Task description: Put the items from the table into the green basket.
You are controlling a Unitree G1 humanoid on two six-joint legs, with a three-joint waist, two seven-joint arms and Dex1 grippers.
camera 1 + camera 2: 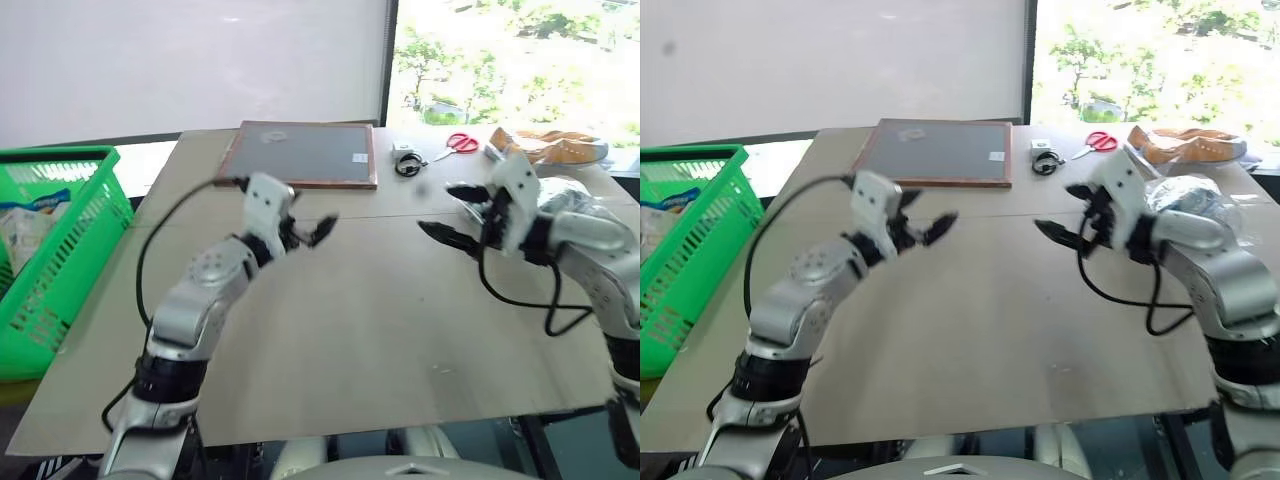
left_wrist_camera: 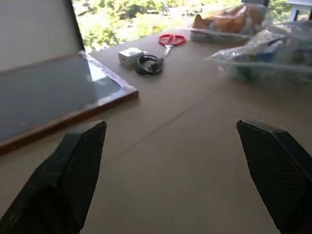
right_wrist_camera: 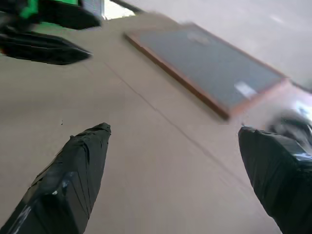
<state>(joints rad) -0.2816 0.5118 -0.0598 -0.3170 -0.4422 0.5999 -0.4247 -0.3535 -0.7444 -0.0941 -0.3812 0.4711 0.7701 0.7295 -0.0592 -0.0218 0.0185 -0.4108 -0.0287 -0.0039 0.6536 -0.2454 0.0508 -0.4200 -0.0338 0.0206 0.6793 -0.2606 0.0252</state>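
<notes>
Both arms up over the counter (image 1: 330, 330), nothing in either. Left tool (image 1: 308, 230) is spread wide and empty, hanging above the middle of the counter; fingers (image 2: 73, 180) stand far apart in its wrist view with bare wood between them. Right tool (image 1: 455, 212) is also spread wide and empty, above the counter's right half, pointing in toward the left one. Green basket (image 1: 60, 270) sits off the counter's left edge, with a white-and-blue package inside; can't make out the bottle or the long box there. Far side of the counter: dark framed board (image 1: 300, 153), red scissors (image 1: 462, 142), small white box with a coiled black cable (image 2: 148, 65), clear plastic bags (image 2: 263, 58) at the far right.
</notes>
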